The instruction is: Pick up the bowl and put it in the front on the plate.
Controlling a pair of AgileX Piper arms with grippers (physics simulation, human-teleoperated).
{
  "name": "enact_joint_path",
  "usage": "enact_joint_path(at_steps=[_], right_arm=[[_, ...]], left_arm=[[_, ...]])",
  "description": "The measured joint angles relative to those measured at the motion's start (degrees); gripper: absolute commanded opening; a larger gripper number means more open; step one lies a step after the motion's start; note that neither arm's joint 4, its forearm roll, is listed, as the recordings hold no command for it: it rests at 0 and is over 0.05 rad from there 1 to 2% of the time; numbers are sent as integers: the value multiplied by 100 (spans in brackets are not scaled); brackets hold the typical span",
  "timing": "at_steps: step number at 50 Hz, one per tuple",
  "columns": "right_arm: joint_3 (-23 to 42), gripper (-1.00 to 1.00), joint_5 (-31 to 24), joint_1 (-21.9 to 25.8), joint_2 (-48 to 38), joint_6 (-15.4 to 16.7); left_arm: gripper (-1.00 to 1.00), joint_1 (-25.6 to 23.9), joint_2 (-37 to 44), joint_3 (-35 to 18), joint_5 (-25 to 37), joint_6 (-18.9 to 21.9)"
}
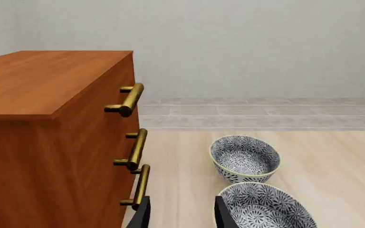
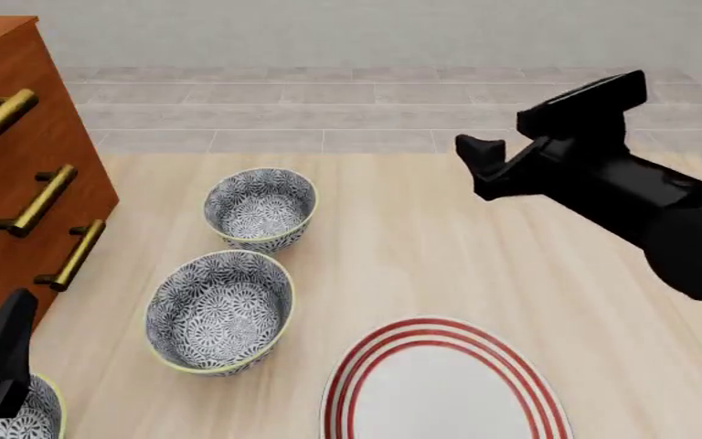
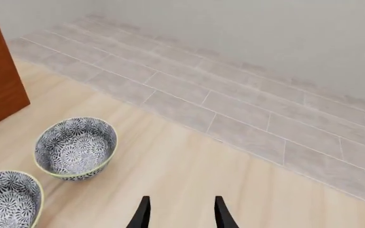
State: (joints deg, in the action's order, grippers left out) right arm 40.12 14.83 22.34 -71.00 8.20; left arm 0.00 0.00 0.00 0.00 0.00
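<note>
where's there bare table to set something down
Open wood right of the far bowl and middle bowl, above the plate, under the raised right gripper. Crowded on the left: bowls run close beside the drawers.

Three bowls [image 2: 219,311] left of plate [image 2: 446,389].

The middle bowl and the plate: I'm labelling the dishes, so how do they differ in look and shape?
The middle bowl is deep with tall sides; the plate is flat. The bowl carries a dark grey-and-white floral pattern and a pale yellow rim; the plate is white with red rings round its edge. The plate is wider than the bowl. Both are round, sit apart on the wooden table, and neither is held.
</note>
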Motion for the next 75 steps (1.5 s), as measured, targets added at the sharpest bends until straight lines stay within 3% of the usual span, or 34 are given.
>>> enact_joint_path(at_steps=[46,61,75], right_arm=[[4143,100,-1880,555,-3264,-759],[5910,100,-2810,756,-4297,-1182],[7372,100,-3620,824,-5219,-1286]], left_arm=[[100,0,0,0,0,0],[100,0,0,0,0,0],[100,0,0,0,0,0]])
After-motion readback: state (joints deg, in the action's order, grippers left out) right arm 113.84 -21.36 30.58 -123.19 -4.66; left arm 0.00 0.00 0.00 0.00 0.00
